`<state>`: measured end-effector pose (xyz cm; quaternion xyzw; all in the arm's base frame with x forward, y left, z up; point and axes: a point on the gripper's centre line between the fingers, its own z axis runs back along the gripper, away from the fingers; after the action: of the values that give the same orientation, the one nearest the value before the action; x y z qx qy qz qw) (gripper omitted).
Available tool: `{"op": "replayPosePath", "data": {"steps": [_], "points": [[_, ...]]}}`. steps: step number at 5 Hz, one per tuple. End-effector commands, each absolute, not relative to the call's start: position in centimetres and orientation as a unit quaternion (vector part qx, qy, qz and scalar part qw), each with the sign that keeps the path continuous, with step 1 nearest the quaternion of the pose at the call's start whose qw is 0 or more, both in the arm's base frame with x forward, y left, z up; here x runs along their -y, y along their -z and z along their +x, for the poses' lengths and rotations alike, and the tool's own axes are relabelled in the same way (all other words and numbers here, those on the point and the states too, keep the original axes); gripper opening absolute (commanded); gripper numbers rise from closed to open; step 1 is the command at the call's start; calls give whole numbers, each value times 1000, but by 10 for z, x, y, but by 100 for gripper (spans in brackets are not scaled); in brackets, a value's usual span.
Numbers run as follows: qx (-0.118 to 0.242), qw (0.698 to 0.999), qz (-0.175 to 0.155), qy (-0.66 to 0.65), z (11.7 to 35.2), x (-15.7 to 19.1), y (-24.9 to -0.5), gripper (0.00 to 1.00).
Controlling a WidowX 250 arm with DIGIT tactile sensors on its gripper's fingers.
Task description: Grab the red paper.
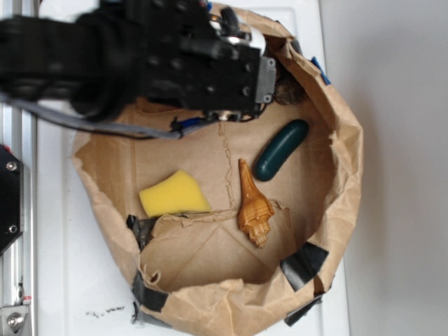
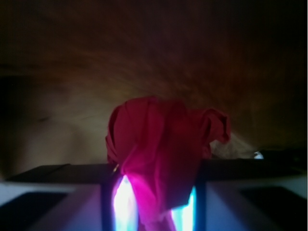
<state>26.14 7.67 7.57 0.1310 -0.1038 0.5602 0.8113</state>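
Over the bag's (image 1: pixel 336 105) upper rim I have the arm (image 1: pixel 105 56) moving, its black bulk blurred and covering the top left of the exterior view. From that camera I cannot see the gripper's tips at all, and no red shows anywhere; the arm's body hides whatever sits beneath it. What I do get there is the rest of the bag's floor: a yellow sponge (image 1: pixel 173 194) at lower left, a brown shell (image 1: pixel 253 204) just right of it, and a dark green pickle (image 1: pixel 281 149) lying tilted above the shell, apart from it. Black tape (image 1: pixel 304 263) patches the bag's torn lower edge, and the bag rests on a white table (image 1: pixel 63 266).

On the wrist camera I see what the other view lacks: the red paper (image 2: pixel 163 144), a crumpled wad, fills the middle of the frame and hangs down into the slot of the gripper (image 2: pixel 159 207). Its lower folds are pinched there, so I read the jaws as nearly closed on the paper. Bright glare either side of the wad washes out the finger edges. Everything behind is dark, smeared brown, and I cannot make out any detail in it
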Motion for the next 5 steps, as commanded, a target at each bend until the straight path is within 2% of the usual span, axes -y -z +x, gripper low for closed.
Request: {"op": "replayPosePath", "data": {"steps": [1, 2, 3, 4, 5], "points": [[117, 929, 60, -346, 237, -42, -142, 0], [25, 953, 43, -300, 234, -50, -162, 0], [-32, 972, 19, -233, 235, -49, -185, 0], [-67, 980, 11, -187, 238, -45, -192, 0], [-44, 980, -4, -193, 242, -40, -190, 0]]}}
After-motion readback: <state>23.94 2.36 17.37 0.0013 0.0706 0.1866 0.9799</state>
